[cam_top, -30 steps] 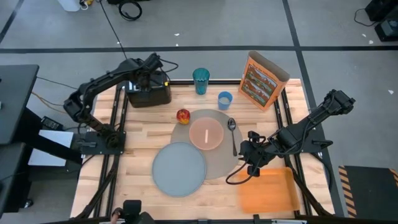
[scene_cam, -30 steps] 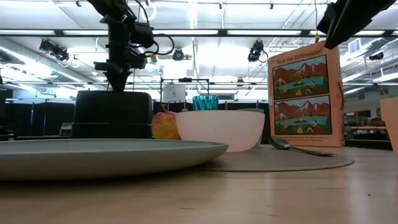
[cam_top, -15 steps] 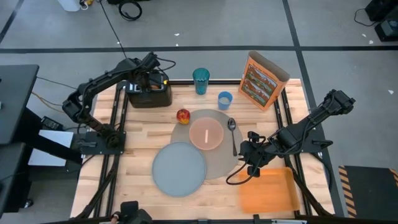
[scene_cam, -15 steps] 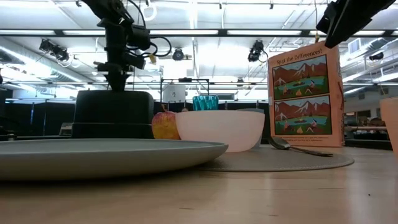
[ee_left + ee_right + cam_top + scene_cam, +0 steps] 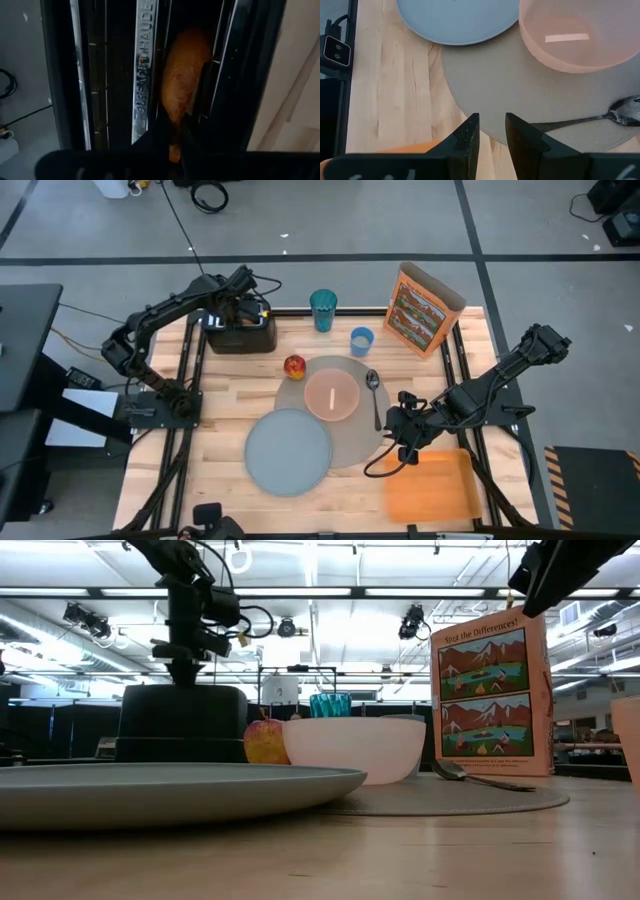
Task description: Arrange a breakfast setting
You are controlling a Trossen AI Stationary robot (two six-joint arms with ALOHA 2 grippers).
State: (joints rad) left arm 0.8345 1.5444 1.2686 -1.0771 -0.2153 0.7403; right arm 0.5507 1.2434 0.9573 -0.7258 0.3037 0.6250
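The toast ring (image 5: 182,85) stands edgewise in a slot of the black toaster (image 5: 240,332) at the table's far left. My left gripper (image 5: 175,137) reaches down into that slot and is shut on the toast; it also shows in the high view (image 5: 243,310). The pink bowl (image 5: 331,394) and the metal spoon (image 5: 375,395) rest on the tan mat (image 5: 350,435). The grey-blue plate (image 5: 288,450) lies partly on the mat's near-left edge. My right gripper (image 5: 491,131) is open and empty over the mat's right edge. My left gripper pinches one end of the toast ring's edge (image 5: 175,122) between its two fingers. The fingers come from above, pointing down into the toaster slot. The toast stands in the slot between the wire guides; how far back it reaches between the fingers does not show.
The red-yellow apple (image 5: 294,366) lies left of the mat's far edge. The light-blue cup (image 5: 361,340), a teal glass (image 5: 323,310) and the orange cereal box (image 5: 425,308) stand along the far side. A flat orange tray (image 5: 428,485) lies at the near right.
My left gripper has shifted a little over the toaster, toward the table's near edge. My right arm has kept still.
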